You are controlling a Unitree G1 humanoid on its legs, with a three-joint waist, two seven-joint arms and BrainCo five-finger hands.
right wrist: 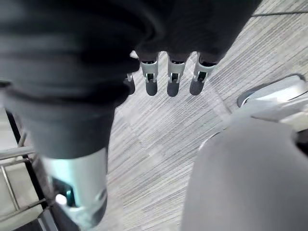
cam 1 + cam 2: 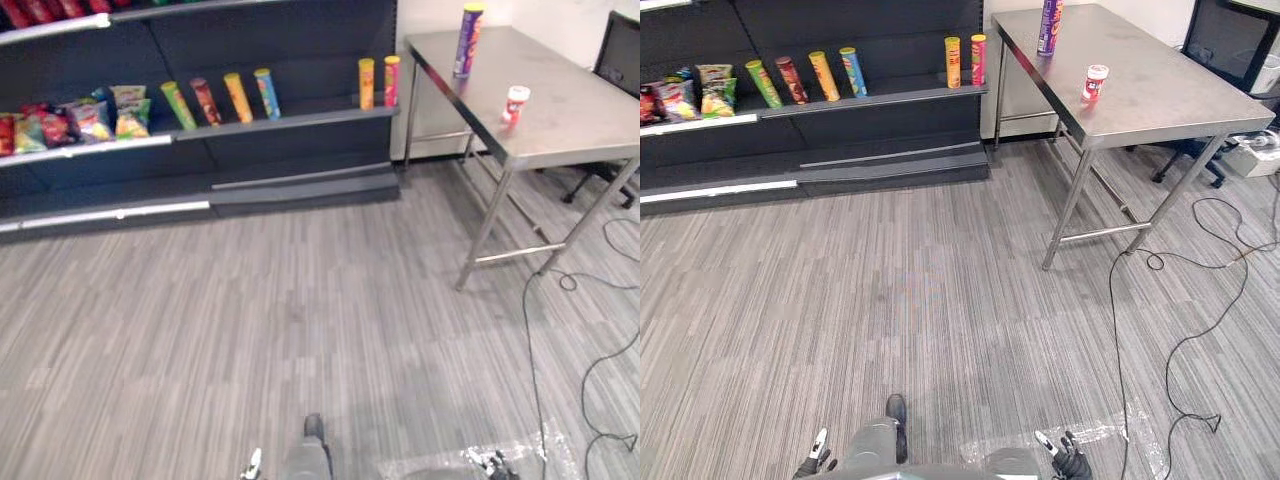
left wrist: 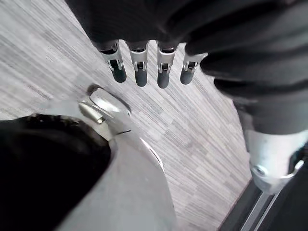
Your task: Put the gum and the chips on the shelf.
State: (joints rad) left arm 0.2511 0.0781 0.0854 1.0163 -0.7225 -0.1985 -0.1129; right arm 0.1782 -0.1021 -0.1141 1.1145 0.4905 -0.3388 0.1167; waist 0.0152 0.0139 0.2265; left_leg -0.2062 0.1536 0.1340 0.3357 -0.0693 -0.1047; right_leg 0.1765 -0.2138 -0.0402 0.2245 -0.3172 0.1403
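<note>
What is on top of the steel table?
A tall purple chips can at the back, a small red-and-white gum tub nearer; nothing hides the tabletop.

A steel table (image 2: 570, 110) stands on the grey striped floor (image 2: 250, 320), just right of a dark shelf (image 2: 290, 122). On the table top a purple can (image 2: 468, 40) stands upright near the far left edge. A gum bottle (image 2: 516, 104) stands upright nearer the middle, well apart from the can.

On the shelf board lie snack bags (image 2: 90, 118) at the left. Beside them four cans lean back in a row: green (image 2: 178, 105), dark red (image 2: 206, 101), yellow (image 2: 238, 97) and blue (image 2: 267, 93). At the right end an orange can (image 2: 366, 84) and a pink can (image 2: 391, 81) stand upright, just beside each other. The upper board (image 2: 60, 28) carries red bags (image 2: 30, 10).
</note>
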